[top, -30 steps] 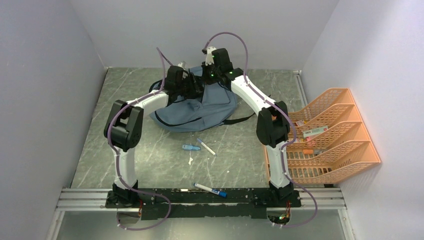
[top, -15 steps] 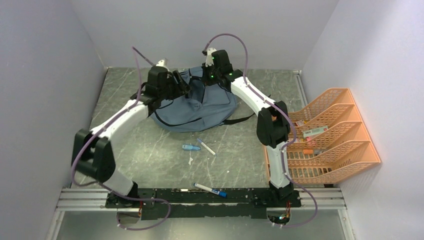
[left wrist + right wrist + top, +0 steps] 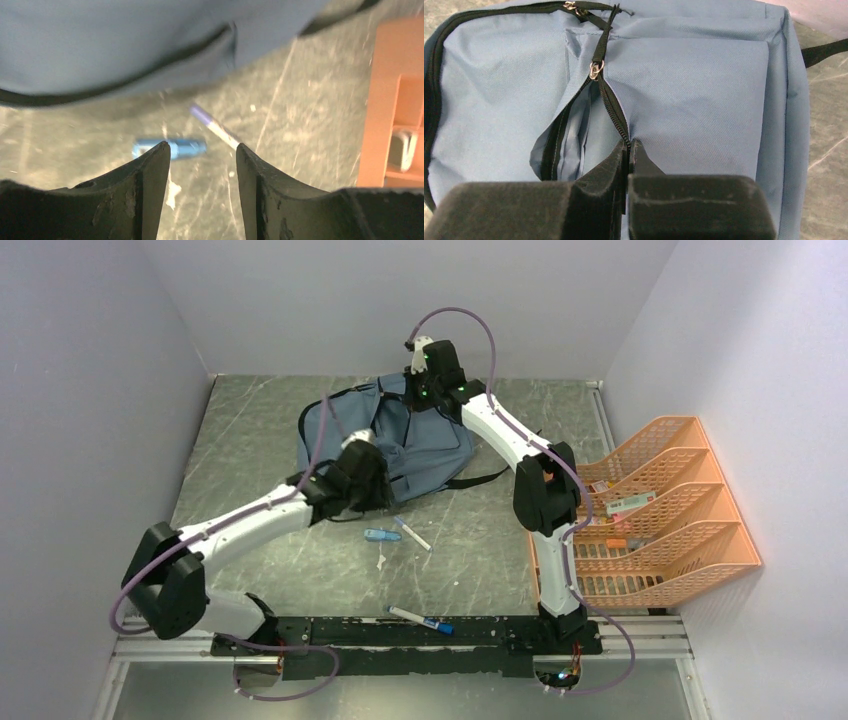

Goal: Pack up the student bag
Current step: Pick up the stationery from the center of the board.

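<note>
The student bag [image 3: 420, 445], grey-blue with black zippers, lies at the back middle of the table. My right gripper [image 3: 422, 398] is over its far side. In the right wrist view the gripper [image 3: 630, 142] is shut on the black zipper edge of the bag [image 3: 704, 90], beside a gaping pocket opening [image 3: 559, 145]. My left gripper [image 3: 378, 498] is open and empty, low at the bag's near edge. In the left wrist view it [image 3: 202, 145] faces a small blue item [image 3: 172, 148] and a white pen [image 3: 216, 127], with the bag [image 3: 125, 45] above.
The blue item [image 3: 381, 535] and the pen [image 3: 412, 533] lie just in front of the bag. A marker [image 3: 420, 619] lies by the near rail. An orange mesh tray rack [image 3: 655, 510] holding small items stands at the right and also shows in the left wrist view [image 3: 395, 100].
My left arm has swung from the bag's far left side down to its near edge. The bag's left part still lies about where it did. The right arm has not moved.
</note>
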`<state>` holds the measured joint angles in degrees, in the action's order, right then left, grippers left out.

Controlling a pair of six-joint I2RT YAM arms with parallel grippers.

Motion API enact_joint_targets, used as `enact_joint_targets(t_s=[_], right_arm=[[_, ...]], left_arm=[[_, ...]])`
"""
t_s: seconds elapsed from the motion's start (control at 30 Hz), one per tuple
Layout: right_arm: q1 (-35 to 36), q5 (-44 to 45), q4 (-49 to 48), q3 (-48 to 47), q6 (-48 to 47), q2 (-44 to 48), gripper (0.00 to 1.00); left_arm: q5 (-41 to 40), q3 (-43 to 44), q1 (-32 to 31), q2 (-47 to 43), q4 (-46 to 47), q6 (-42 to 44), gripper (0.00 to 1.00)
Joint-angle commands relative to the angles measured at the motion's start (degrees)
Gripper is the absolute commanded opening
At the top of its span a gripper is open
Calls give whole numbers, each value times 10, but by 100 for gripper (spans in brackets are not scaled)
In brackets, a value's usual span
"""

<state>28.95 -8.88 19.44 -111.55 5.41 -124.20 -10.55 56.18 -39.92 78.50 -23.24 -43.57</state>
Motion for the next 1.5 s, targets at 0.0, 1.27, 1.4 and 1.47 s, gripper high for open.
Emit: enact_joint_targets(t_s=[0.0, 1.27, 1.4, 1.47], right_arm=[[0, 7, -18, 12, 3, 32, 0], [0, 10, -21, 28, -1, 38, 0], [0, 10, -21, 28, -1, 39, 0], [-1, 10, -20, 27, -1, 38, 0]], left_arm=[[-30, -4, -75, 35, -11, -35, 56], [-88, 136, -184, 265, -55, -118, 55], [-88, 133, -177, 271, -52, -116, 55], [-88, 132, -174, 274, -50, -116, 54]])
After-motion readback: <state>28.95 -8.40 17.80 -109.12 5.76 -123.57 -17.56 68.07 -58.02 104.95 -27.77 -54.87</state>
